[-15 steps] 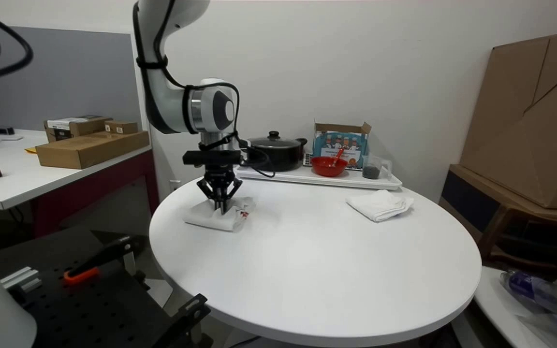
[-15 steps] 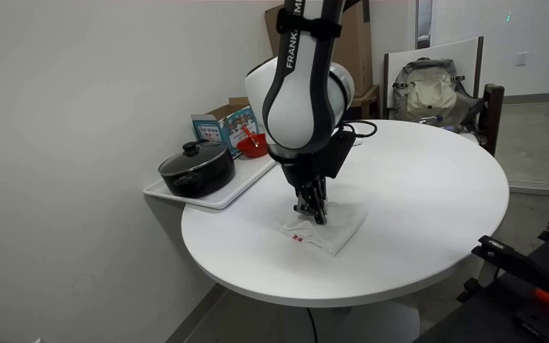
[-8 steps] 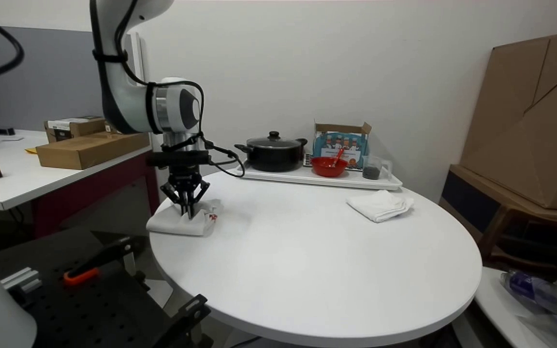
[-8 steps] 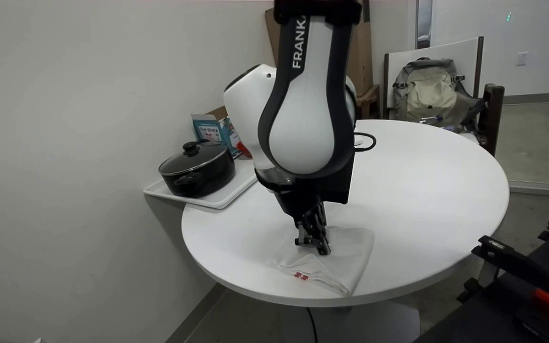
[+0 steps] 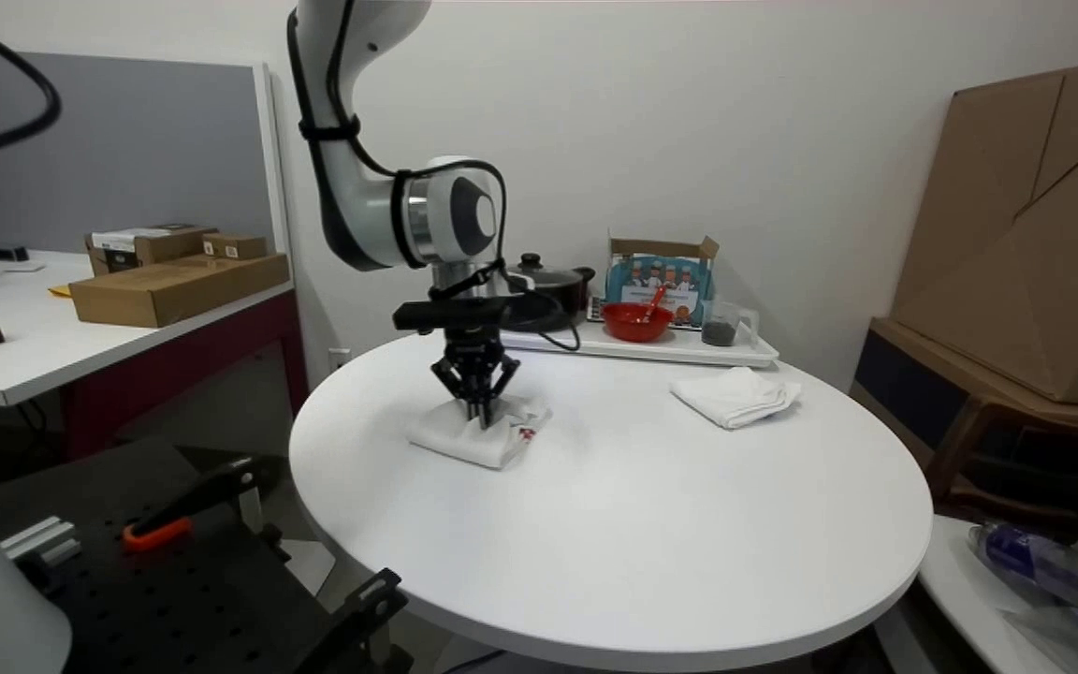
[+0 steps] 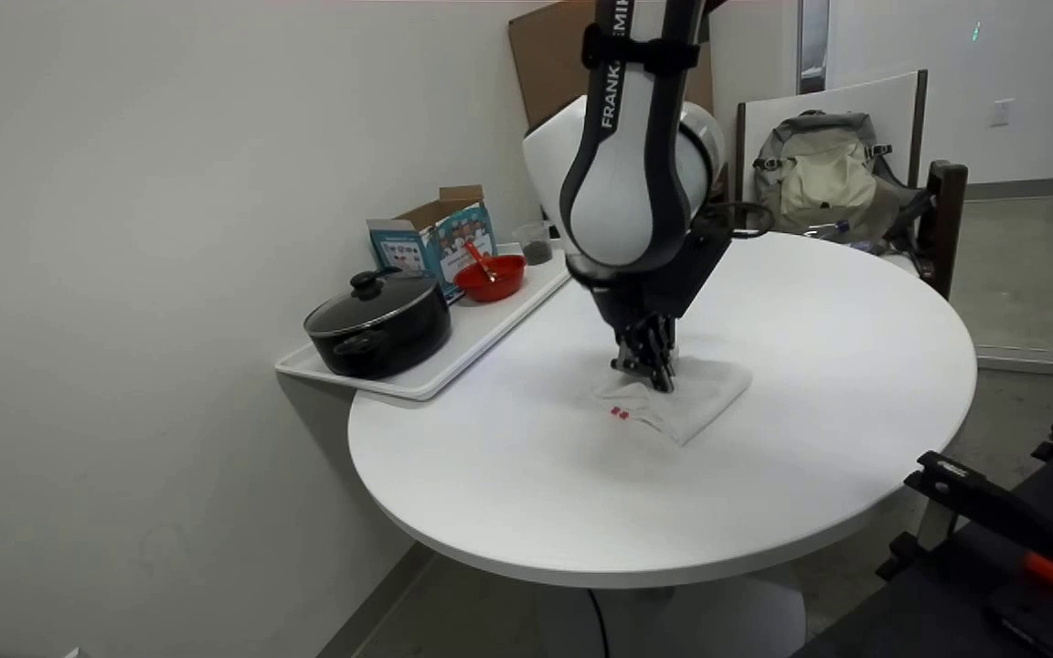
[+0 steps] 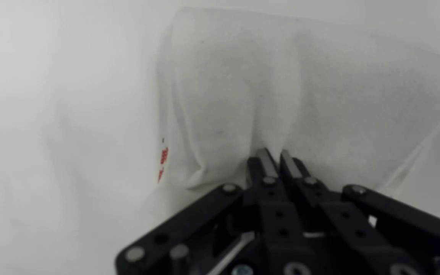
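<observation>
- Gripping a thin, raised fold of white cloth (image 7: 220,95) in the claw (image 7: 275,158), holding both jaws nearly together with only fabric between the tips.
- Pointing the claw almost straight down in both exterior views, burying the jaw ends among wrinkles and hiding the lower end of the pinch; not revealing the number of layers caught.
- Resting the cloth, folded and rumpled, on the round white bench (image 5: 614,524), inside the rim and apart from the other items.
- Running one corner of the cloth past the right border of the wrist view, and blending pale edges into the equally pale bench there.
- Showing red marks (image 7: 162,162) along one edge of the cloth, foreshortened and too blurred for reading.
- Covering part of the lidded black pot (image 5: 562,284) with the arm (image 5: 366,220) in an exterior view; cutting off the upper links at the top border in both exterior views.
- Supporting the pot on a white tray (image 6: 472,336) at the bench's edge, together with a red bowl (image 5: 635,324), a printed box (image 5: 661,273) partly hidden behind the bowl, and a clear cup (image 5: 720,329) of dark contents too small for identifying.
- Including a second folded cloth (image 5: 735,398) near the tray, well apart from the claw; making out the topmost layers only.
</observation>
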Tool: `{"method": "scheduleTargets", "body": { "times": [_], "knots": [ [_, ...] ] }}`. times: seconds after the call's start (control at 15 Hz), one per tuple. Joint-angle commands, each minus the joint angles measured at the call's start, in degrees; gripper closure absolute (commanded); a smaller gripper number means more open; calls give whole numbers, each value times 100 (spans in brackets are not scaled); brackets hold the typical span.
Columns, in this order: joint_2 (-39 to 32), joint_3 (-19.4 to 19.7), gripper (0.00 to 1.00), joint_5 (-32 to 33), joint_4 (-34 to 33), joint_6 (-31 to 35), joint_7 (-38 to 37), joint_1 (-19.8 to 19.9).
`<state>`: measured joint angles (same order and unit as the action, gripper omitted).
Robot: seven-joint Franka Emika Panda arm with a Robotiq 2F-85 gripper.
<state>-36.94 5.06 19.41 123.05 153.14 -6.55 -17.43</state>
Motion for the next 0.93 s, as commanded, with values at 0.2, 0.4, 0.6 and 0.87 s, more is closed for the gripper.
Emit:
{"method": "scheduleTargets", "body": {
  "times": [0.2,0.4,0.6,0.87],
  "knots": [
    [-1114,32,94,-859,-2157,-1174,198,1239],
    [-1685,105,94,-890,-3122,-1703,-109,1229],
    [-2241,83,94,-788,-3968,-2220,-372,1009],
    [-2714,184,94,-248,-4502,-2710,-532,532]
  ]
}}
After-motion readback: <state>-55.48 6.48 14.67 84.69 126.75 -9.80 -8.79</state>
